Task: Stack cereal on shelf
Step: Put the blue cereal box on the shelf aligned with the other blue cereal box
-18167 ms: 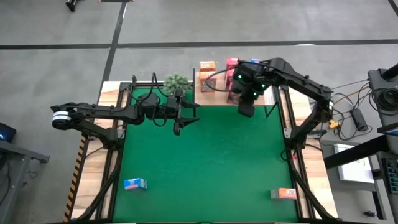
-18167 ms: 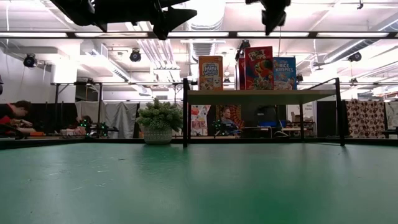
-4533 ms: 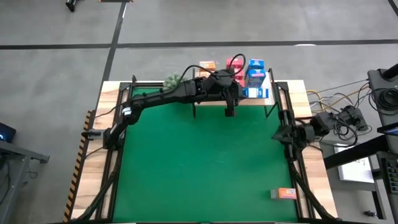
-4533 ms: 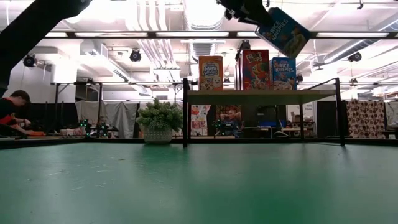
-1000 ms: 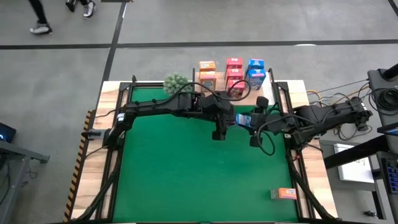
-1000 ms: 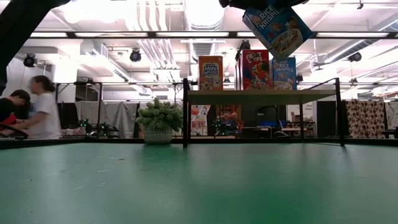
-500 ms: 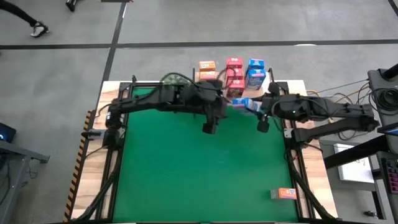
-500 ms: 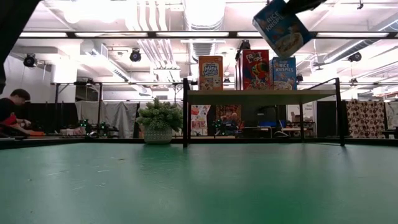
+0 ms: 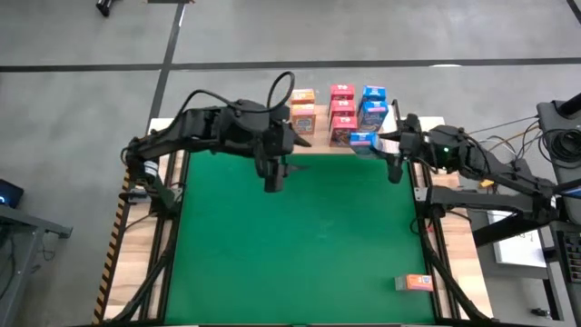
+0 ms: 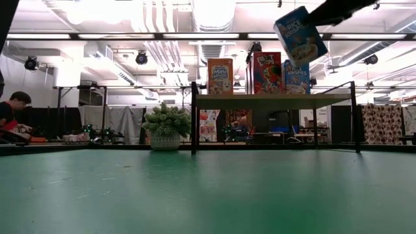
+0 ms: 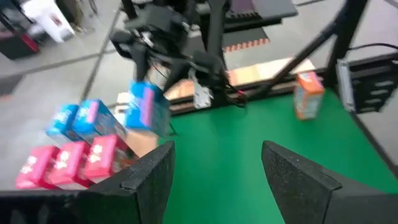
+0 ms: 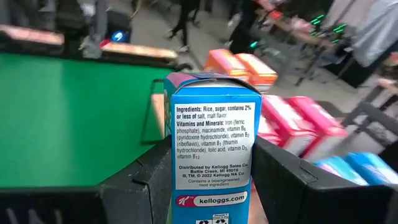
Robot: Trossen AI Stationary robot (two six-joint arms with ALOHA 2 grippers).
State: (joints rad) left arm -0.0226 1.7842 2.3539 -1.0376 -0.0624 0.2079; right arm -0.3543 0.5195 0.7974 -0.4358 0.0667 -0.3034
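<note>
handed over, blue cereal box (image 9: 362,139) now gripped by right hand (image 9: 379,145); left hand (image 9: 275,173) open.

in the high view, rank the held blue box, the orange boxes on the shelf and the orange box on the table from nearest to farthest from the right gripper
From the right gripper:
1. Held blue box, in its fingers, at the shelf's front edge.
2. Orange boxes on the shelf, at the shelf's left end, past the red ones.
3. Orange box on the table, lying alone near the table's front right corner, clearly farthest.
</note>
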